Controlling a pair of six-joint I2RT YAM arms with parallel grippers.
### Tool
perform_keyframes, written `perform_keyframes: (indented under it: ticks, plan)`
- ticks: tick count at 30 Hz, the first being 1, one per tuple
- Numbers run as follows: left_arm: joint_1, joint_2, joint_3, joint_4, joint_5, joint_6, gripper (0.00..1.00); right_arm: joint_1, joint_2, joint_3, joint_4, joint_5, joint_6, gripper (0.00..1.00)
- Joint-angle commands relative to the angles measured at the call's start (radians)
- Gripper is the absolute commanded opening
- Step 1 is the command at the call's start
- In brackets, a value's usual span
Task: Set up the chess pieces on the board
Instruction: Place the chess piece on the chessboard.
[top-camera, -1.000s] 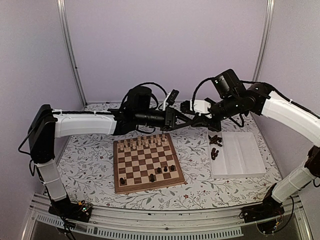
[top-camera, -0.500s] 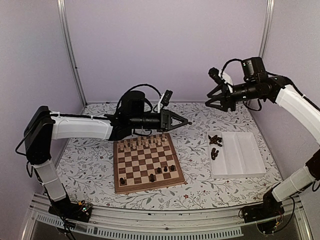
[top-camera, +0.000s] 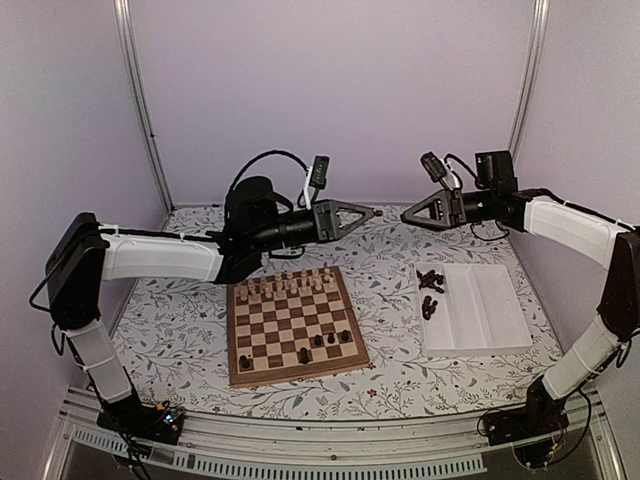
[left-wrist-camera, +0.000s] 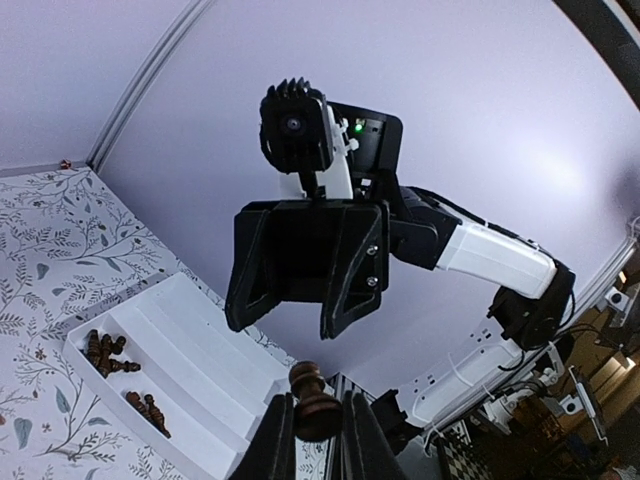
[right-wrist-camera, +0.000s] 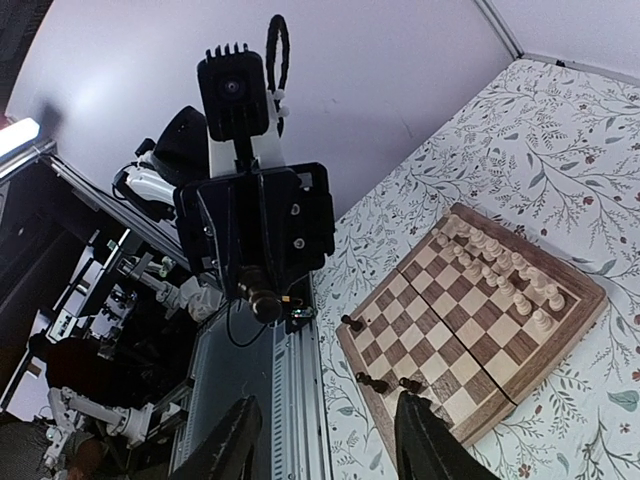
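Note:
My left gripper (top-camera: 376, 212) hangs high above the far edge of the board (top-camera: 236, 376), shut on one dark chess piece (left-wrist-camera: 316, 402), a pawn-like chessman gripped at its base. The same held piece (right-wrist-camera: 265, 300) shows in the right wrist view. My right gripper (top-camera: 404, 216) faces it a short gap away, open and empty, its fingers (right-wrist-camera: 229, 441) about half spread. Several dark pieces (top-camera: 318, 341) stand on the board's near rows. More dark pieces (top-camera: 431, 280) lie in the white tray (top-camera: 500, 340).
Cream chessmen (top-camera: 290, 286) fill the board's far rows. The white compartment tray (left-wrist-camera: 210, 365) lies to the right of the board on the flowered tablecloth (top-camera: 180, 320). Both arms reach across above the table's back half.
The two grippers met over the table's back. The right one opened, let the dark piece go and swung away. The left gripper has risen with the piece in it.

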Motion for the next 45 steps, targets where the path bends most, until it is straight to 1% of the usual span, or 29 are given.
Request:
perform_keyframes:
  ticks: [1,5,11,16,17,25,28,34,39,43,45]
  plan:
    - [0.002,0.040,0.036,0.054,-0.002,0.000,0.02,0.032,0.005,0.010,0.145,-0.080,0.142,0.49]
    - [-0.004,0.054,0.049,0.057,0.003,-0.003,0.02,0.058,0.023,0.019,0.169,-0.094,0.159,0.48]
    - [-0.011,0.070,0.070,0.052,0.006,-0.006,0.02,0.080,0.042,0.035,0.181,-0.110,0.175,0.45]
    - [-0.018,0.088,0.089,0.049,0.017,-0.011,0.03,0.080,0.050,0.037,0.180,-0.118,0.184,0.41]
    - [-0.019,0.092,0.092,0.047,0.018,-0.010,0.03,0.080,0.051,0.038,0.200,-0.117,0.185,0.41]
    - [-0.030,0.102,0.103,0.039,0.027,-0.009,0.03,0.080,0.062,0.051,0.207,-0.113,0.194,0.40]
    - [-0.032,0.103,0.103,0.035,0.031,-0.010,0.03,0.080,0.068,0.056,0.209,-0.114,0.194,0.37]
    - [-0.036,0.106,0.106,0.034,0.033,-0.011,0.03,0.081,0.074,0.058,0.210,-0.109,0.200,0.36]
    - [-0.037,0.110,0.104,0.035,0.030,-0.015,0.02,0.081,0.077,0.057,0.213,-0.112,0.203,0.26]
    - [-0.038,0.115,0.109,0.026,0.024,-0.017,0.03,0.080,0.066,0.050,0.209,-0.097,0.191,0.14]
    - [-0.038,0.117,0.114,-0.001,0.006,-0.018,0.05,0.080,0.057,0.055,0.168,-0.072,0.154,0.09]
